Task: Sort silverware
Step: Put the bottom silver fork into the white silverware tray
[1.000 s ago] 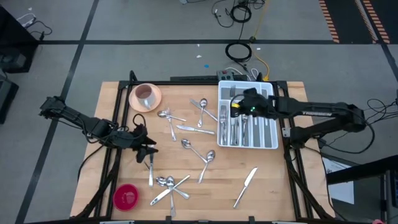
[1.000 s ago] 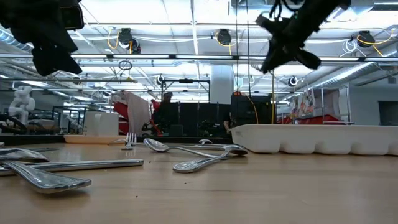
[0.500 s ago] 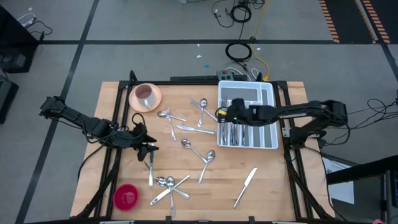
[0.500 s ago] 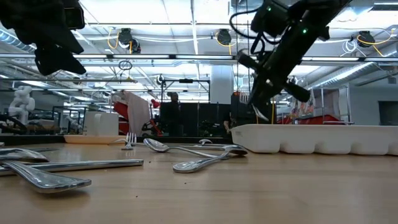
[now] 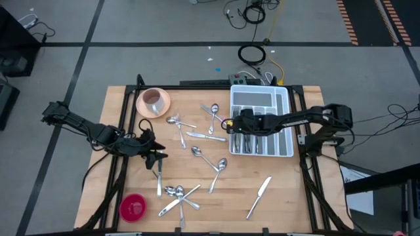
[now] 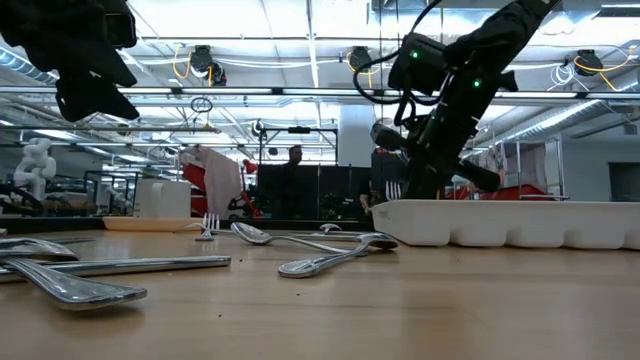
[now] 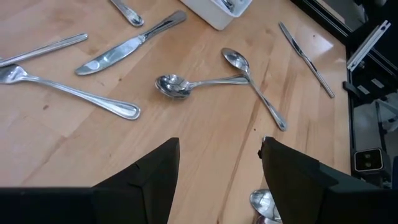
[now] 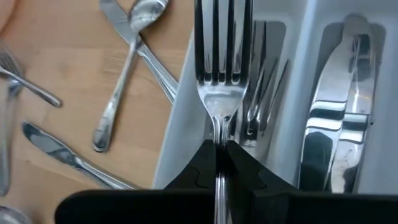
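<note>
Far left of the high view we see the left arm reaching in over the table's left edge, its left gripper (image 5: 157,155) hanging above the wood with fingers (image 7: 155,174) spread wide and nothing between them. Just in front of it lies a knife (image 5: 159,178), and near the front edge a red dish (image 5: 133,207) sits beside a crossed pile of spoons and a knife (image 5: 178,196). At the back left we note the pink cup (image 5: 153,101) on its saucer.

Mid-table we see loose silverware (image 5: 197,136) scattered on the wooden table (image 5: 282,190): spoons and a knife near the back, two crossed spoons (image 5: 213,166) in the middle, a lone knife (image 5: 259,196) toward the front right. In the left wrist view the crossed spoons (image 7: 230,81) and a knife (image 7: 130,46) show clearly.

Right of centre the right gripper (image 5: 230,124) is clamped tight on a fork (image 8: 219,68), held at the handle with tines pointing away from the wrist, over the left edge of the white tray (image 5: 283,105). In the right wrist view forks (image 8: 261,93) already lie in the compartment below, knives (image 8: 339,118) in the next one. In the low view the right gripper (image 6: 405,165) hangs just above the tray's rim (image 6: 520,222).
</note>
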